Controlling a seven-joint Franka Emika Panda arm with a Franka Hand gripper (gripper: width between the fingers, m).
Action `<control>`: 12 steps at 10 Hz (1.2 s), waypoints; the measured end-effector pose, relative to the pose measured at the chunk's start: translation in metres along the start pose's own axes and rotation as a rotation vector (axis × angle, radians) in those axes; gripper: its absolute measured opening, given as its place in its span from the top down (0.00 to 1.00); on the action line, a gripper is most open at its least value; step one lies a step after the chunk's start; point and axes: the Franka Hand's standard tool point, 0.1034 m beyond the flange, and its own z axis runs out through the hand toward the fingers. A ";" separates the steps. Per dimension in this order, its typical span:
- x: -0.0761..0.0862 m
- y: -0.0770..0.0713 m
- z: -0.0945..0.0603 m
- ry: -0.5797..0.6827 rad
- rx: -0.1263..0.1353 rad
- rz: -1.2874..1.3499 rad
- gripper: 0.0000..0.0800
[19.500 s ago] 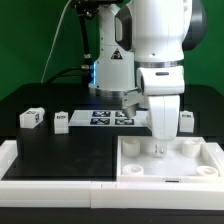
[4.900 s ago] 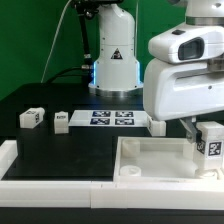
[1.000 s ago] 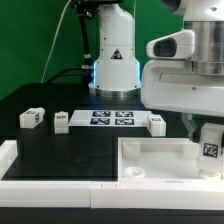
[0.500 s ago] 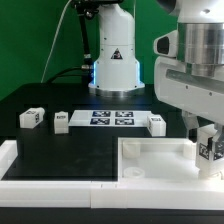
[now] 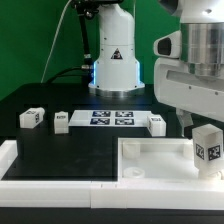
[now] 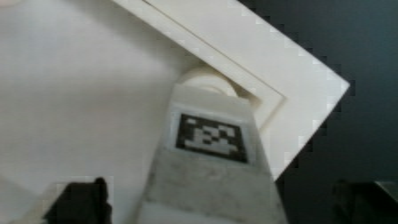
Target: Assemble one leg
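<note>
A white leg with a black-and-white tag stands upright at the near corner of the white panel, at the exterior view's right. In the wrist view the leg rises over a round corner socket of the panel. My gripper is just above and behind the leg's top. It is open. Its dark fingertips stand on either side of the leg, with a gap on each side. Whether the leg's base sits fully in the socket is hidden.
Three more white legs lie on the black table: one at the exterior view's left, one beside it, one behind the panel. The marker board lies between them. A white rim runs along the front left.
The hand has risen a little off the leg and the fingers no longer grip it. The leg has stayed upright at the panel's corner.
</note>
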 end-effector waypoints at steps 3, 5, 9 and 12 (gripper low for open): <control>-0.010 -0.004 0.001 -0.002 -0.001 -0.422 0.19; -0.005 -0.002 0.000 -0.001 -0.001 -0.656 0.19; -0.001 0.000 0.001 0.004 -0.010 -1.045 0.19; -0.002 0.000 0.001 0.003 -0.011 -1.066 0.32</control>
